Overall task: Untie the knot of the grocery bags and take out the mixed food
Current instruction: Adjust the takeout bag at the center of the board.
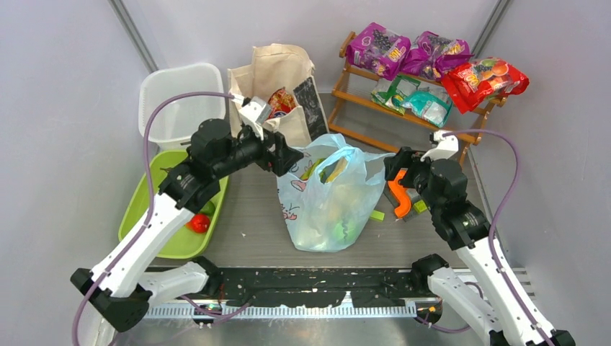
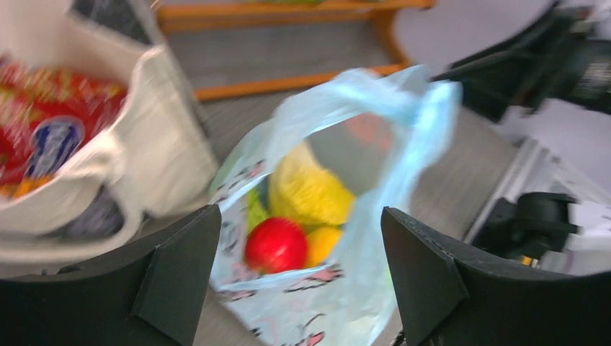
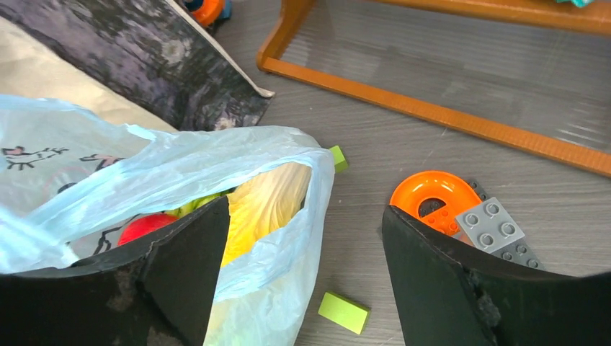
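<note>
While both end effectors are held with jaws apart and nothing between them, the left end effector (image 1: 287, 160) at 10 o'clock of the light-blue bag (image 1: 328, 209) and the right end effector (image 1: 394, 170) at 3 o'clock, thin film could be pinched along with the food and the bag tipped over on the tabletop (image 1: 245, 216). No tied knot is seen; the mouth gapes. A red fruit (image 2: 275, 244) beside a yellow vegetable (image 2: 310, 191), hidden from above, is shown only by the wrist views.

White, black-jointed arms (image 1: 148, 234) carry purple cables (image 1: 145, 155)
</note>
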